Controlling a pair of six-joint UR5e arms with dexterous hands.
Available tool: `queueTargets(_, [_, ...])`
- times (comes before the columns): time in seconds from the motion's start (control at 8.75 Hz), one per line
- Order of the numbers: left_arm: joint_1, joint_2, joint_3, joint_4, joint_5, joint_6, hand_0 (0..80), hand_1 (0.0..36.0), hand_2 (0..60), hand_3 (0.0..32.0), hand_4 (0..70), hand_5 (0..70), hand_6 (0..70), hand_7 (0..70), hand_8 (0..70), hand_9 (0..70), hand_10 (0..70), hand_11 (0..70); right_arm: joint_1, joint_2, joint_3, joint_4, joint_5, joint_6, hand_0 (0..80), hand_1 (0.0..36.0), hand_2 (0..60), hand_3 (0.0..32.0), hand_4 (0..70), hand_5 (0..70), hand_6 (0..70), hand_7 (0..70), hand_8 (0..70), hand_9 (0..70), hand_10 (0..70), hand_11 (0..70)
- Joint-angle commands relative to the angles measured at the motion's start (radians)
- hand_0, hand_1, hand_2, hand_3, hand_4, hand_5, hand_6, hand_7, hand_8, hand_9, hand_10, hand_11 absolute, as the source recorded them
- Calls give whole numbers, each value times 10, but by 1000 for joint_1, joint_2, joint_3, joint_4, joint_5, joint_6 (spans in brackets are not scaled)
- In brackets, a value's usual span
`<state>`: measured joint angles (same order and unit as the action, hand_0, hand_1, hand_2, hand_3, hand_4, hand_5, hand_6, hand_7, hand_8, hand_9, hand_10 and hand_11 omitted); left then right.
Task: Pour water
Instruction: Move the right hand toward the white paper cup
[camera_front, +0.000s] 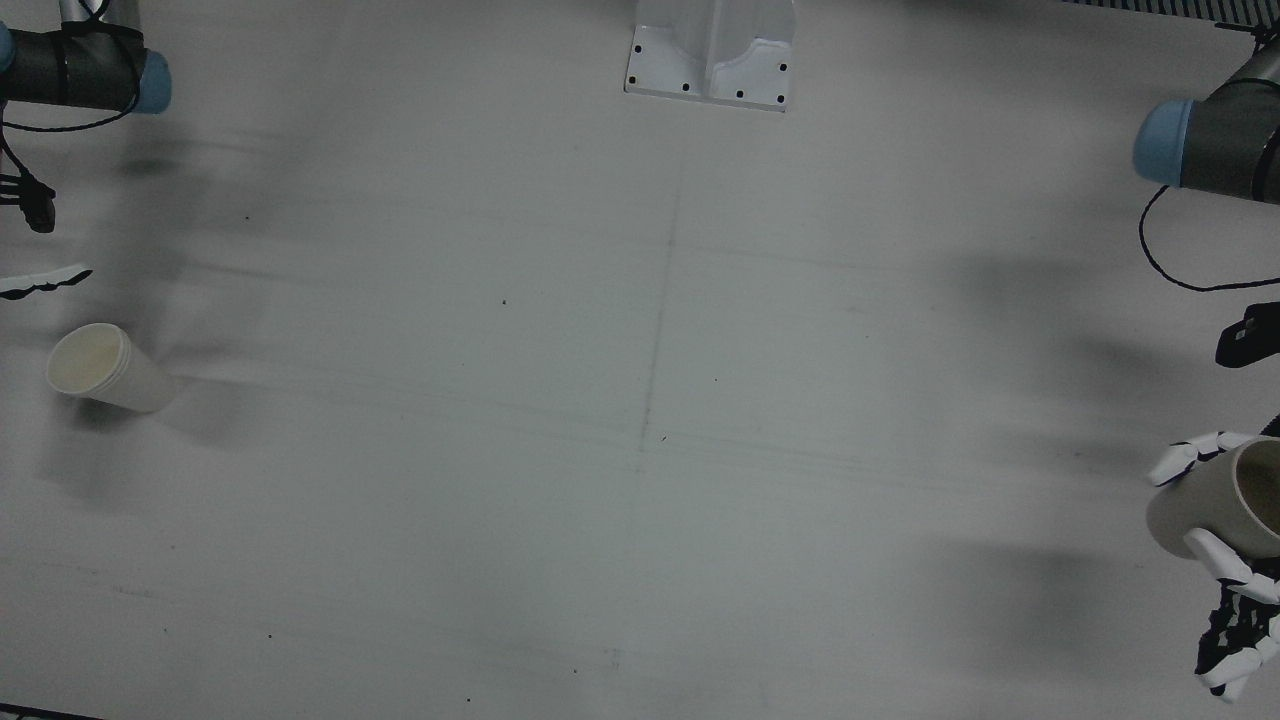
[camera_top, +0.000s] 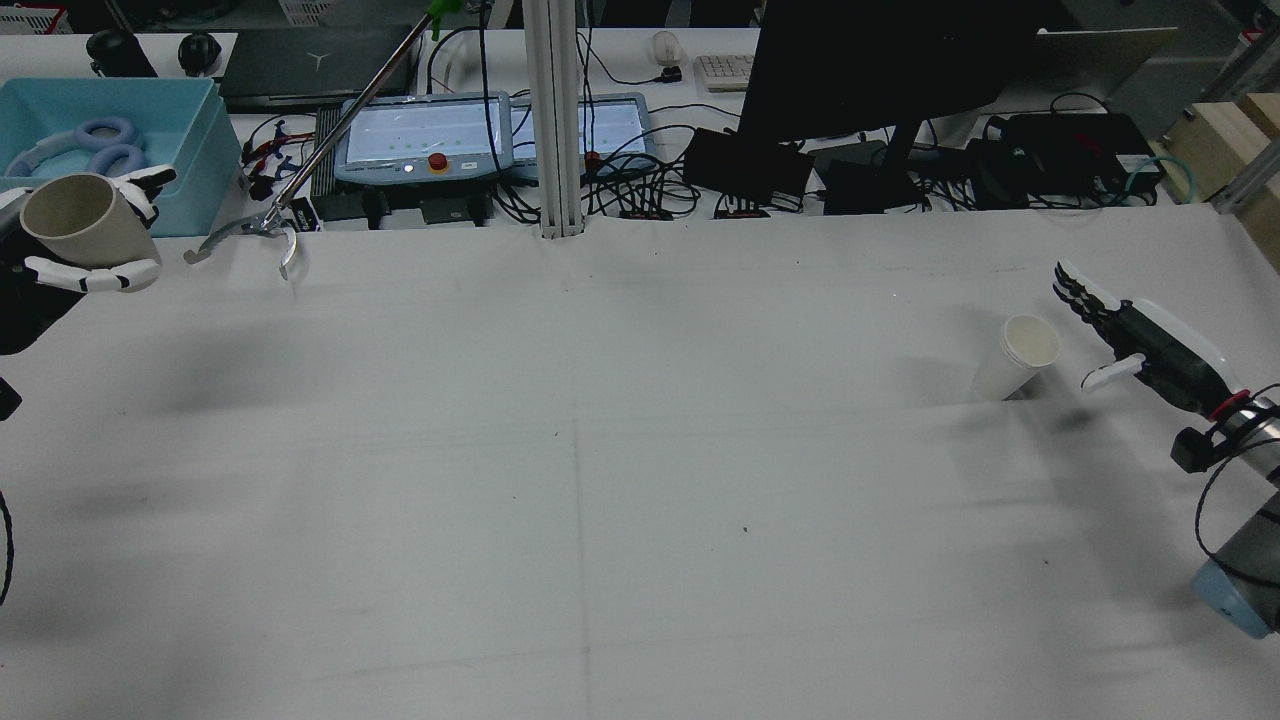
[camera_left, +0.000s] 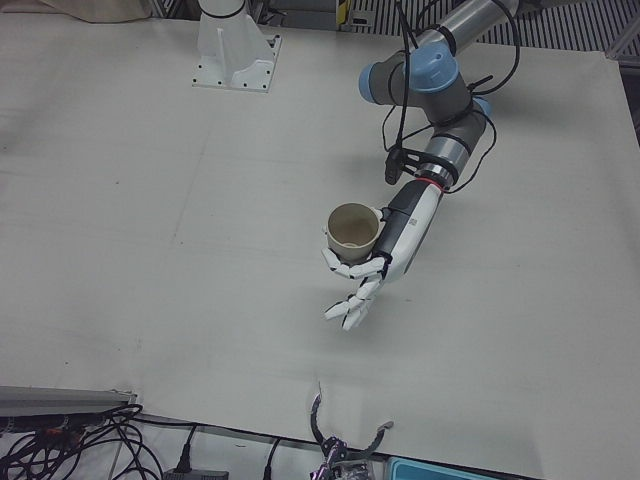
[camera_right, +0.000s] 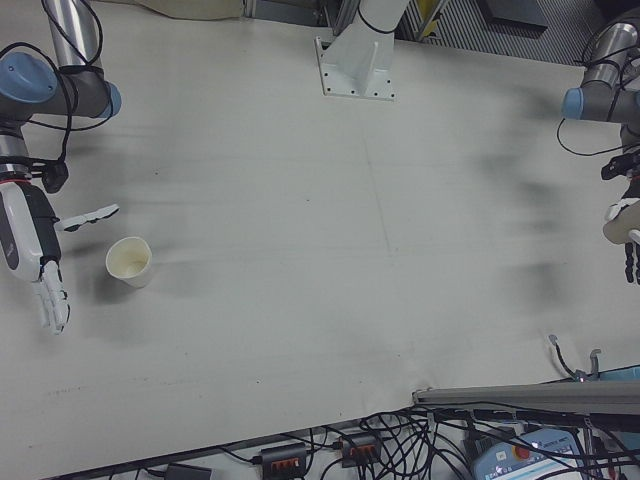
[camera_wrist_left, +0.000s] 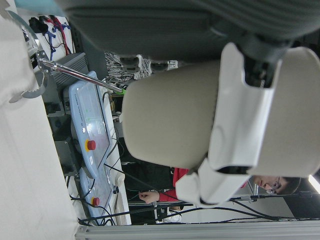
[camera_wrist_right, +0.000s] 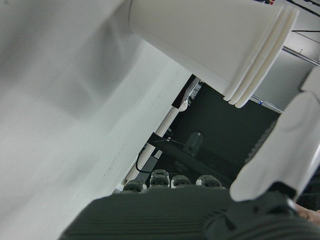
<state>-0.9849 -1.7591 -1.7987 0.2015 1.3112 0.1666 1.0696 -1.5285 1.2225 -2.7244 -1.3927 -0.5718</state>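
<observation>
My left hand (camera_top: 95, 272) is shut on a beige cup (camera_top: 75, 222) and holds it above the table's far left corner, mouth up and slightly tilted. The same hand (camera_left: 385, 255) and cup (camera_left: 352, 228) show in the left-front view, at the right edge of the front view (camera_front: 1205, 505), and in the left hand view (camera_wrist_left: 170, 125). A white paper cup (camera_top: 1018, 358) stands on the table at the right. My right hand (camera_top: 1140, 340) is open just to its right, not touching it. In the right-front view the hand (camera_right: 35, 260) is left of the cup (camera_right: 130, 262).
A blue bin (camera_top: 205, 150) and a metal grabber tool (camera_top: 250, 235) lie beyond the table's far edge near my left hand. Control tablets, cables and a monitor line the back. The white pedestal (camera_front: 712, 55) stands at the middle of the table's near side.
</observation>
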Motion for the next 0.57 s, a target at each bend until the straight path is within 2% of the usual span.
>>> queueTargets(0.0, [-4, 6, -4, 1, -3, -9, 714, 360, 600, 0, 700, 700, 110, 164, 52, 58, 22, 55, -61, 11, 2, 0, 47, -25, 465, 51, 0, 0, 0, 37, 0, 0, 58, 42, 0, 0])
queueTargets(0.46, [-5, 7, -5, -4, -3, -9, 681, 360, 600, 0, 700, 700, 105, 158, 52, 58, 23, 54, -120, 11, 5, 0, 109, -49, 477, 71, 0, 0, 0, 47, 0, 0, 57, 43, 0, 0])
